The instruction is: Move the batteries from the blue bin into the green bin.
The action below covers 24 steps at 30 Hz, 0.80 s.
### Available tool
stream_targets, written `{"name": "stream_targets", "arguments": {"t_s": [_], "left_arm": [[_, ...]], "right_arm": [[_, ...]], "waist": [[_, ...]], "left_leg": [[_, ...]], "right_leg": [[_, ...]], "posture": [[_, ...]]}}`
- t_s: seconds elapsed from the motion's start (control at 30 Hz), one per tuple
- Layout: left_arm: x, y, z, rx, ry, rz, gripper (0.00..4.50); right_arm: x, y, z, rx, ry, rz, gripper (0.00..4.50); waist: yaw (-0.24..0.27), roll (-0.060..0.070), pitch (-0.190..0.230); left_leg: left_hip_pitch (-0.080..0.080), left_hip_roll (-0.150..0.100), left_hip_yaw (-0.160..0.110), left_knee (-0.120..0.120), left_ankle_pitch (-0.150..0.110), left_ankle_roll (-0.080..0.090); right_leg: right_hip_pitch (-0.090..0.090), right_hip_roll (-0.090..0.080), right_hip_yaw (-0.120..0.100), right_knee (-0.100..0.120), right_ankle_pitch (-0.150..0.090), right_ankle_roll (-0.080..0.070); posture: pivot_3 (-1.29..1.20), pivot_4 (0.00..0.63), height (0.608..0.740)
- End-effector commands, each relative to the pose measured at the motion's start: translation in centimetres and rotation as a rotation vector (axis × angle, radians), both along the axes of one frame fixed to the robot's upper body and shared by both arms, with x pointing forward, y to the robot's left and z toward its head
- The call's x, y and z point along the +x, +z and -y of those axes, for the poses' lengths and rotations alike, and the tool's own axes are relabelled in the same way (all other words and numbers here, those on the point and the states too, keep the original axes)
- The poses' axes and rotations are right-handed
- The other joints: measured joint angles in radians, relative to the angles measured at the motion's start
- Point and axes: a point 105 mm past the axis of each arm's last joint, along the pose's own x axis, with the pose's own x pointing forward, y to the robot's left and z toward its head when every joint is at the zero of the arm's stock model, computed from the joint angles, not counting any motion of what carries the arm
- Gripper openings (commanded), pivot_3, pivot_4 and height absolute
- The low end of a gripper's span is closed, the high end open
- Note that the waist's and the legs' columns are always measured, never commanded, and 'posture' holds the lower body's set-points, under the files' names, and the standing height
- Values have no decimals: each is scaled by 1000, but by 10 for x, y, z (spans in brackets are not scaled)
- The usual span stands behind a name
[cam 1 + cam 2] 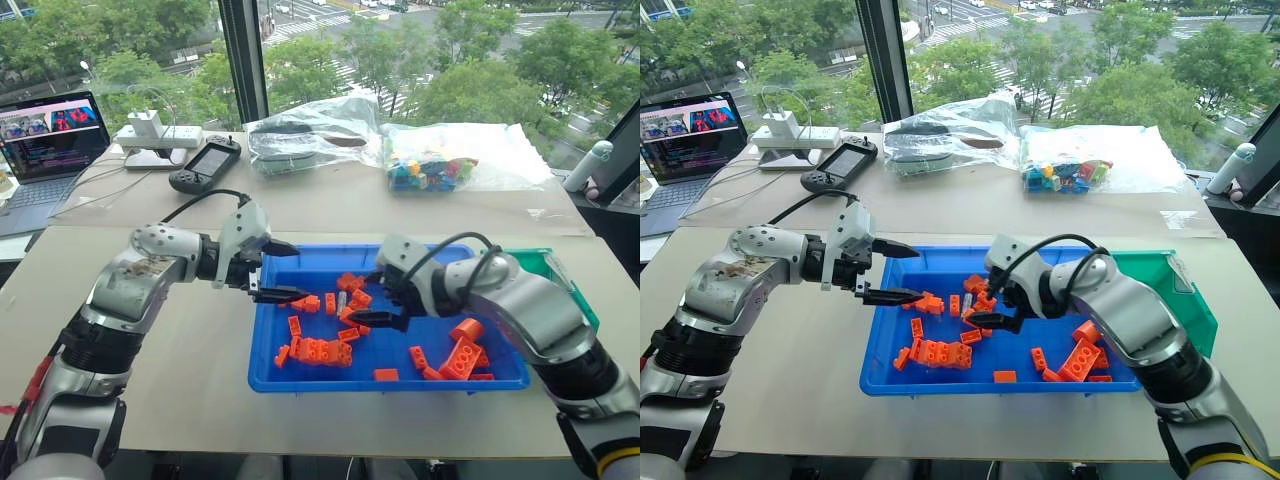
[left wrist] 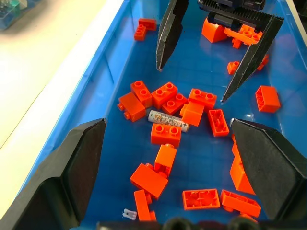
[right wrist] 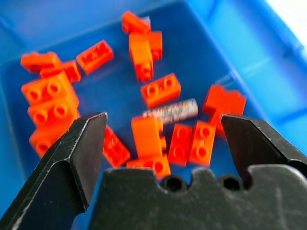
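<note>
Both pincers, left (image 1: pixel 272 270) and right (image 1: pixel 383 298), agape over blue bin (image 1: pixel 300 380)

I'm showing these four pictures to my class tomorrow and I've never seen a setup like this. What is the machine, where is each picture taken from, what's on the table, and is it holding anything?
It is a humanoid robot with two arms, each ending in a two-fingered black gripper. The two wide pictures come from cameras in its head, looking down over its arms. The two close-ups come from cameras on its wrists, looking along the fingers.

On the table sits a blue bin scattered with orange toy bricks. Among them lies one battery, a small silver cylinder. A green bin stands at the blue bin's far right corner. Behind are a laptop, a handheld controller and clear bags of coloured bricks.

The left gripper and right gripper both hang open over the blue bin. Neither holds anything. The right one is poised above the battery.
</note>
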Motion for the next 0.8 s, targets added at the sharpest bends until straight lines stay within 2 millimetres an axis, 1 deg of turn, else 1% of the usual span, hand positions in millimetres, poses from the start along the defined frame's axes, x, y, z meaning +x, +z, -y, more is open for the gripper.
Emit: {"name": "stream_targets", "arguments": {"t_s": [0.03,0.13,0.27,0.33,0.37,0.43,0.53,0.57,0.6,0.67,0.8], "left_arm": [[-7,9,0,-7,-15,30,4500],[-7,9,-1,-4,-14,27,4500],[-9,8,-1,4,-24,21,4500],[-9,8,-1,4,-26,22,4500],[-9,8,0,4,-28,22,4500],[-9,8,1,4,-30,22,4500],[-8,8,2,2,-32,23,4500],[-8,8,2,2,-32,23,4500],[-8,8,2,2,-33,23,4500],[-8,8,2,1,-35,23,4500],[-7,8,3,-1,-38,24,4500]], "right_arm": [[7,-3,-3,-15,-18,28,4405],[7,-8,-2,-51,-17,26,4405],[8,-14,-2,-55,-35,4,4405],[8,-19,-2,-54,-46,-9,3894],[7,-22,-3,-57,-44,-18,3731],[4,-27,-5,-60,-33,-32,3060],[4,-28,-6,-62,-31,-31,2041],[4,-28,-6,-62,-32,-31,1675],[4,-27,-5,-62,-33,-30,1208],[3,-27,-4,-64,-35,-29,840],[4,-21,0,-66,-40,-14,844]], "waist": [[-1,0,0],[-1,0,0],[-1,0,0],[-1,0,0],[-1,0,0],[-1,0,0],[-2,0,0],[-2,0,0],[-2,0,0],[-2,0,0],[-2,0,0]], "left_leg": [[0,0,0,0,0,0],[0,0,0,0,0,0],[0,0,0,0,0,0],[0,0,0,0,0,0],[0,0,0,0,0,0],[0,0,0,0,0,0],[0,0,0,0,0,0],[0,0,0,0,0,0],[0,0,0,0,0,0],[0,0,0,0,0,0],[0,0,0,0,0,0]], "right_leg": [[0,0,0,1,0,0],[0,0,0,1,0,0],[-1,0,0,1,0,0],[-1,0,0,1,0,0],[0,0,0,1,0,0],[-1,0,0,1,0,0],[-1,0,0,1,0,0],[-1,0,0,1,0,0],[-1,0,0,1,0,0],[-1,0,0,1,0,0],[-1,0,0,1,0,0]], "posture": [[0,150,732],[0,150,732],[0,150,732],[0,150,732],[0,150,732],[0,150,732],[0,150,732],[0,150,732],[0,150,732],[0,150,732],[0,150,732]]}}
